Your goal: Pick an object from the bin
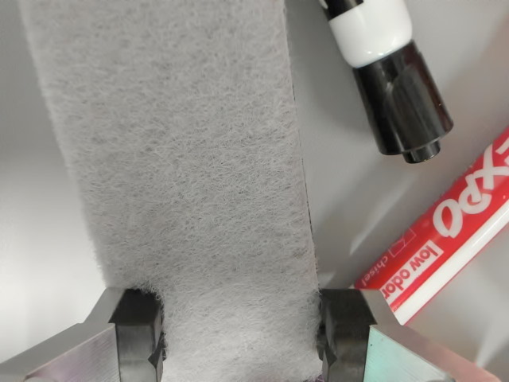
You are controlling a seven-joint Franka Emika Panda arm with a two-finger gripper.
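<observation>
Your claw (238, 338) pinches the grey felt strip (187, 167) from both sides at the bottom of the wrist view; on the wrist view's right lie a black-capped marker (390, 72) and a red marker (445, 231) on the bin floor (40, 199)

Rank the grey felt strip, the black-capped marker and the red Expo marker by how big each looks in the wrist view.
1. Grey felt strip, largest by far, with the hand closed on its edges.
2 and 3. Black-capped marker and red Expo marker look alike; both are cut off by the frame, so no ranking.
</observation>
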